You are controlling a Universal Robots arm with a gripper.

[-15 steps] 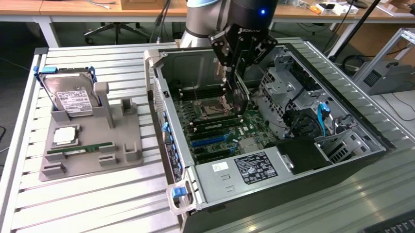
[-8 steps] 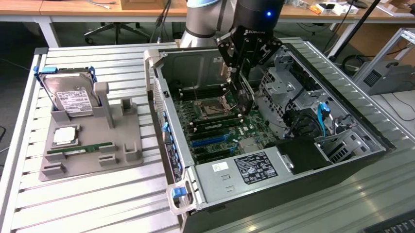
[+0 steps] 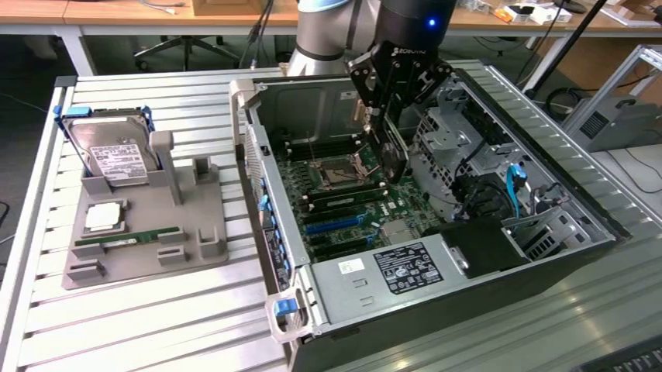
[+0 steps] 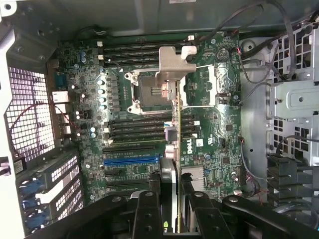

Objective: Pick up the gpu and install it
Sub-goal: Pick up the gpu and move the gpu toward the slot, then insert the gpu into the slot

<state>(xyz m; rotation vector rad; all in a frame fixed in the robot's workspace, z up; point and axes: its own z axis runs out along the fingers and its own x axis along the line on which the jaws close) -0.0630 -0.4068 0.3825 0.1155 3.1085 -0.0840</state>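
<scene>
**Card in the claw, hanging over the board**

The arm reaches down into the open computer case point(image 3: 271, 167), which lies on its side on the slatted table point(image 3: 155, 325). The claw point(image 3: 383, 128) is pinching the graphics card point(image 3: 393, 159) by its upper edge, one finger on each flat face. The card hangs upright and edge-down inside the case, over the middle of the green circuit board point(image 3: 346, 205).

From the wrist, the claw point(image 4: 169, 201) grips the graphics card point(image 4: 175, 124), seen edge-on as a thin line. Its silvery bracket point(image 4: 172, 64) is at the far end, next to the processor socket point(image 4: 149, 92). The thin edge crosses the black memory slots point(image 4: 134, 129). The blue slot point(image 4: 132, 161) lies off to one side of the card.

At the exterior view's left, right beside the case, a grey holder point(image 3: 197, 213) sits on the table. It carries a hard drive point(image 3: 114, 155) standing on edge, a square chip point(image 3: 104, 217) and a green memory stick point(image 3: 129, 239).
</scene>
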